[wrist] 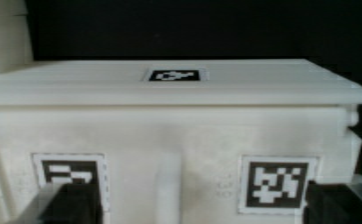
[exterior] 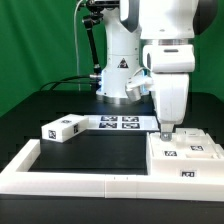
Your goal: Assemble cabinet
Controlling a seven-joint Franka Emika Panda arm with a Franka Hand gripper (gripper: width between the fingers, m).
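Observation:
The white cabinet box (exterior: 185, 152) stands at the exterior view's right, just behind the rail, with tags on its top. In the wrist view the box (wrist: 178, 120) fills the frame and shows three tags. My gripper (exterior: 165, 130) hangs straight down over the box's left part, close to its top. In the wrist view the gripper (wrist: 204, 212) is open, with one dark fingertip (wrist: 62, 205) by a tag and the other at the frame's edge. Nothing is held. A smaller white cabinet block (exterior: 62, 128) with tags lies apart at the exterior view's left.
The marker board (exterior: 120, 122) lies flat in the middle, in front of the robot's base (exterior: 115, 75). A long low white rail (exterior: 90, 172) edges the table's front and left. A green backdrop stands behind.

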